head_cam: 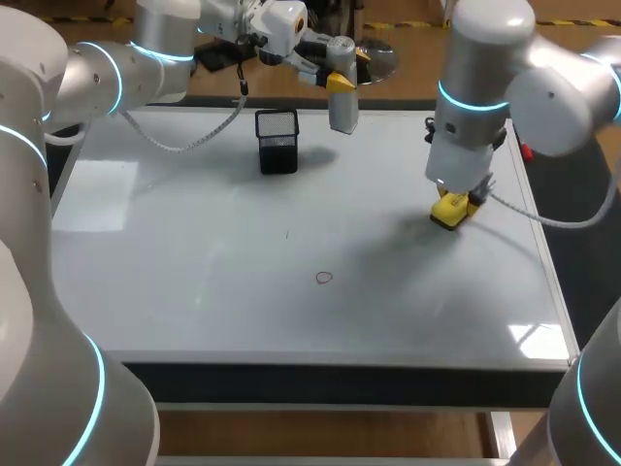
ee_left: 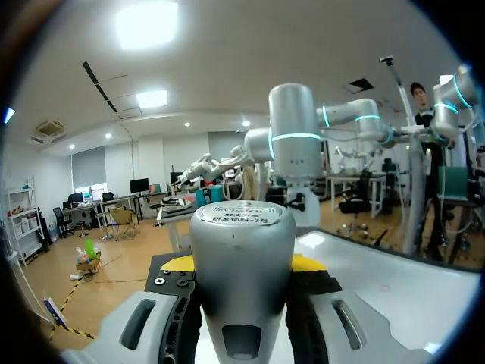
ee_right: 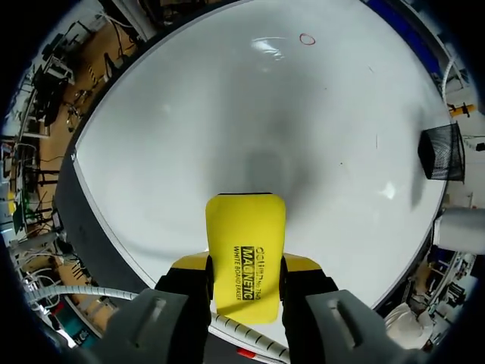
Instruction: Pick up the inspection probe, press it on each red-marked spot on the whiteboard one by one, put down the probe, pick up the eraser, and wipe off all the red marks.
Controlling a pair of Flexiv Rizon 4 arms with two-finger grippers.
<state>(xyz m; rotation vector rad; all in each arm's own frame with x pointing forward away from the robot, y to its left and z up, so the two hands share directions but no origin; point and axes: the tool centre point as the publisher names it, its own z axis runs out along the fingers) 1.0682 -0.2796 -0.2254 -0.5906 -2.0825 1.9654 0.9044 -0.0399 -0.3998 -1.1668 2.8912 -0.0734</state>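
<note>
The silver inspection probe (head_cam: 342, 97) hangs upright over the whiteboard's far edge. My left gripper (head_cam: 339, 82) is shut on it. In the left wrist view the probe (ee_left: 242, 250) fills the gap between the yellow-tipped fingers (ee_left: 309, 264). My right gripper (head_cam: 452, 208) is shut on the yellow eraser (head_cam: 449, 212), low over the right part of the whiteboard (head_cam: 194, 243); contact with the board cannot be told. The eraser (ee_right: 246, 250) sits between the right fingers. A small red ring mark (head_cam: 324, 278) lies near the board's middle front, also in the right wrist view as the ring (ee_right: 307, 39).
A black mesh pen holder (head_cam: 277, 141) stands at the back of the board, just left of the probe, and shows in the right wrist view as the holder (ee_right: 442, 152). A thin dark stroke (head_cam: 287, 233) lies below it. The board's right edge (head_cam: 548, 252) runs close to my right arm.
</note>
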